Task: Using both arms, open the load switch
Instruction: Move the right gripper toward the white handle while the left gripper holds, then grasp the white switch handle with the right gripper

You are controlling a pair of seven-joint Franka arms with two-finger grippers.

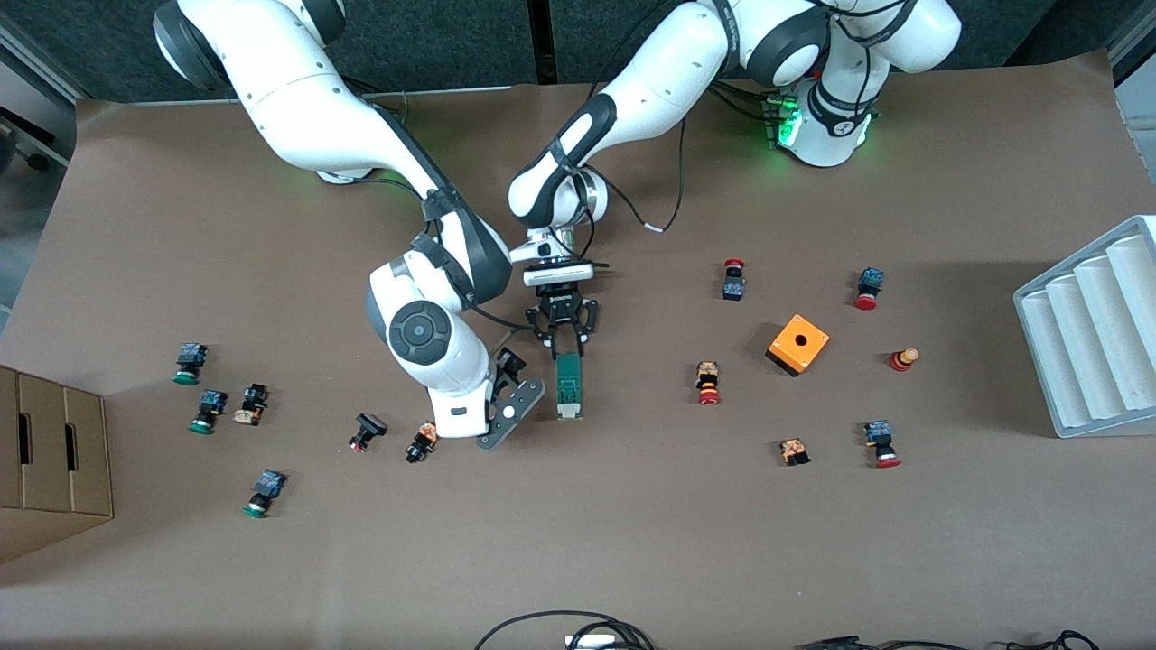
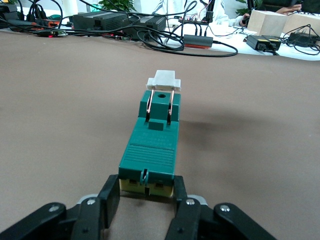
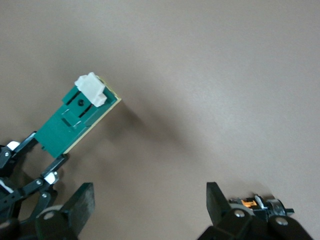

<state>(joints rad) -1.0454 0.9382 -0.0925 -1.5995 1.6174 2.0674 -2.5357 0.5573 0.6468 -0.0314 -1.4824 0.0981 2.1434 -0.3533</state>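
Observation:
The load switch (image 1: 567,386), a narrow dark green block, is held above the brown table with its white piece (image 1: 568,413) at the end nearer the front camera. My left gripper (image 1: 562,341) is shut on the switch's other end. In the left wrist view its fingers (image 2: 111,197) press both sides of the switch (image 2: 152,135). My right gripper (image 1: 517,390) hangs open beside the switch, toward the right arm's end of the table. In the right wrist view nothing lies between the right gripper's (image 3: 150,202) fingers, and the switch (image 3: 75,120) sits apart from them.
Red- and green-capped push buttons lie scattered at both ends of the table; two (image 1: 422,441) (image 1: 366,431) are close to the right gripper. An orange cube box (image 1: 797,344), a white ribbed tray (image 1: 1093,334) and a cardboard box (image 1: 54,460) stand farther off.

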